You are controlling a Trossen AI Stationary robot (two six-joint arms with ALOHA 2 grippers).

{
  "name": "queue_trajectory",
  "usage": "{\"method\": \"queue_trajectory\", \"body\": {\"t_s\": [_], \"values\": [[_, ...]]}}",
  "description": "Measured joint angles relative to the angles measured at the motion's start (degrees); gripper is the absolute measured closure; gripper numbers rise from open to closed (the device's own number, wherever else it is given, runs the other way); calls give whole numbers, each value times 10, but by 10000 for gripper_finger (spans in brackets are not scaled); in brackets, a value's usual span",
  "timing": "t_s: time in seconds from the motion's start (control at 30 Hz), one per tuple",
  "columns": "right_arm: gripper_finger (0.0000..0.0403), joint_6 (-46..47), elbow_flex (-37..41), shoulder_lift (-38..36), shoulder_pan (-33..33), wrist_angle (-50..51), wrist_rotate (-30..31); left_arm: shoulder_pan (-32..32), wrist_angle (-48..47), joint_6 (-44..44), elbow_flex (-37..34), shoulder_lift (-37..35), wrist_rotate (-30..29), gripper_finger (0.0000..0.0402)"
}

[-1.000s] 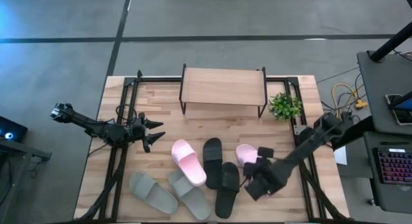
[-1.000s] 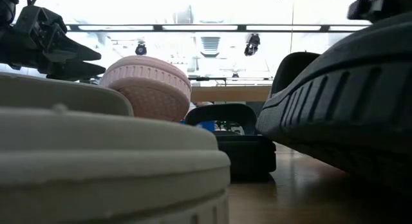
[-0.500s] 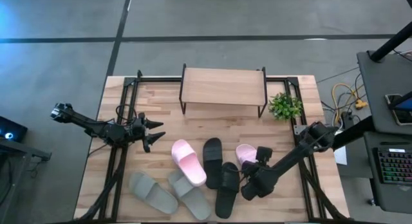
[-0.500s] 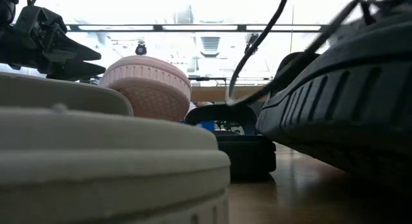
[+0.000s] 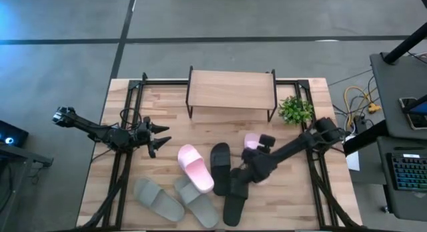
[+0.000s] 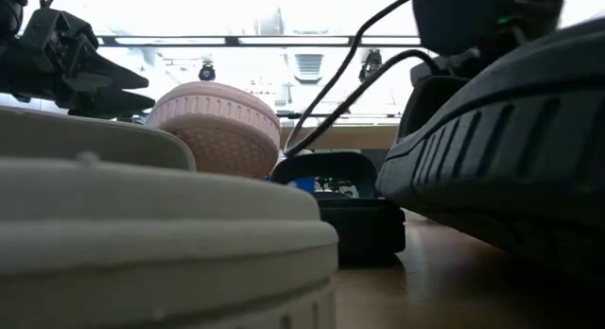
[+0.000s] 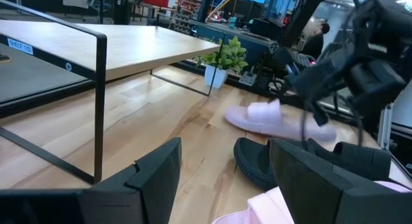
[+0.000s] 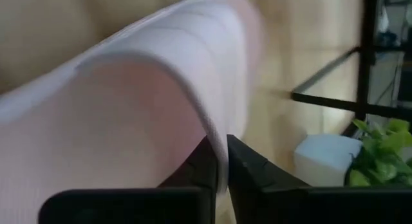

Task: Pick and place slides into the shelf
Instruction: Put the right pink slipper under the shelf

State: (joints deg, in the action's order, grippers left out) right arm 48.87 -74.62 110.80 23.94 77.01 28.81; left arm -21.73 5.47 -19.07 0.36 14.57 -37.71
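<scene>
While the shelf (image 5: 231, 89) stood bare at the far side of the table (image 5: 307, 207), all six slides lay below it, so nothing was placed yet. The right gripper (image 8: 219, 161) had its jaws pinching the strap of the right-hand pink slide (image 5: 253, 140). Off to the left, the left gripper (image 5: 160, 137) waited with jaws spread.

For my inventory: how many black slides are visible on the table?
2. One black slide lies beside the pink slide; the other black slide lies nearer the front edge, partly under the right gripper.
</scene>
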Motion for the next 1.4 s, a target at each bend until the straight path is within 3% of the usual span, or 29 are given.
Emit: {"method": "queue_trajectory", "body": {"t_s": [0.53,0.7,0.97,1.4], "values": [[389,-25,81,-16,-149,-21,59,0,1,0,0,0,0,178],[389,-36,76,-17,-161,-31,74,0,0,0,0,0,0,178],[390,-143,40,-15,-161,-75,77,0,0,0,0,0,0,178],[390,-194,96,-15,-228,-106,94,0,1,0,0,0,0,178]]}}
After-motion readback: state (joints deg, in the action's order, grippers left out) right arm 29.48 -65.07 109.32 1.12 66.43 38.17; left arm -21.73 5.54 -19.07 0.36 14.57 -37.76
